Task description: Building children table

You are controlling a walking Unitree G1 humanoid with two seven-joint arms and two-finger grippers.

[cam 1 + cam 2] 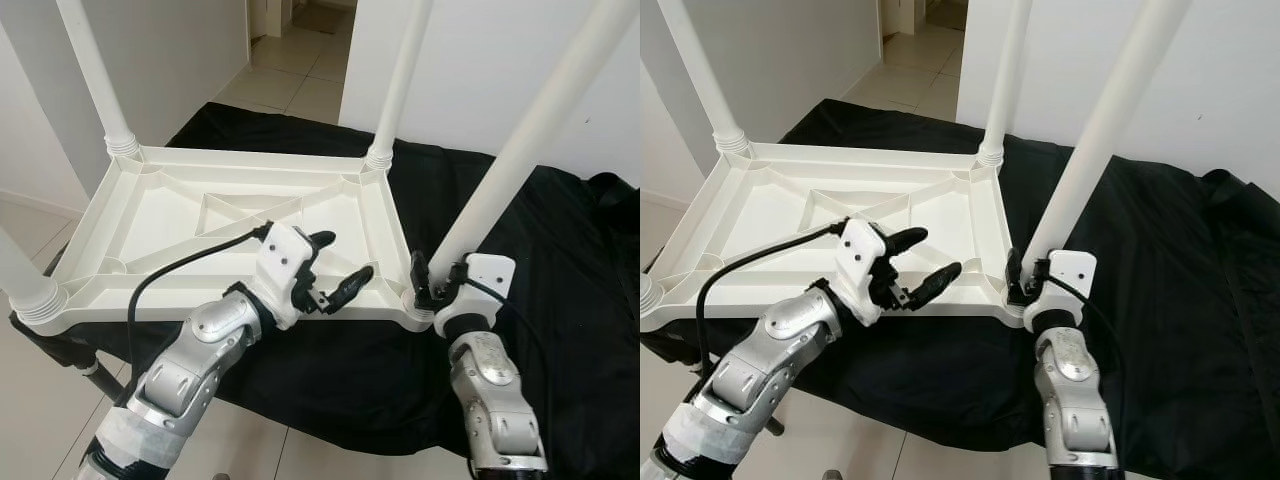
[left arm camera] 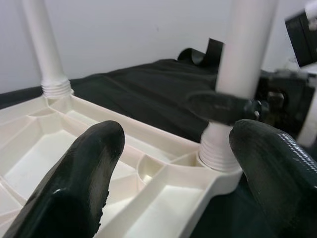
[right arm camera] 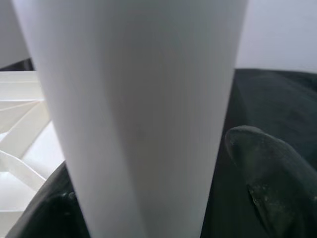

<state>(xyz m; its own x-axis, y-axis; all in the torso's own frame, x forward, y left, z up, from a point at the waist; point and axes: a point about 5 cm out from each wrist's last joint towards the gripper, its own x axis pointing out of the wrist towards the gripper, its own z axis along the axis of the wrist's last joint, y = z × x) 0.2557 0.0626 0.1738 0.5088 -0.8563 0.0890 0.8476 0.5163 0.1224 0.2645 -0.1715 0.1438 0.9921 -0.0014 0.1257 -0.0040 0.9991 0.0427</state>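
Note:
A white plastic children's table [image 1: 150,215] lies upside down on a black cloth, its four legs pointing up. My right gripper [image 1: 432,282] is open around the near right leg [image 1: 520,140] just above its socket at the corner. In the right wrist view this leg [image 3: 133,109] stands between the fingers [image 3: 267,173]. My left gripper [image 1: 345,255] hovers open over the near rim of the table, a little left of that corner, holding nothing. In the left wrist view its fingers [image 2: 84,178] frame the corner socket and the leg [image 2: 242,49].
The black cloth [image 1: 560,260] covers a low support that stretches off to the right. White walls close in on both sides, and a doorway [image 1: 300,40] opens behind onto a tiled floor [image 1: 40,400]. The far legs [image 1: 400,80] rise tall.

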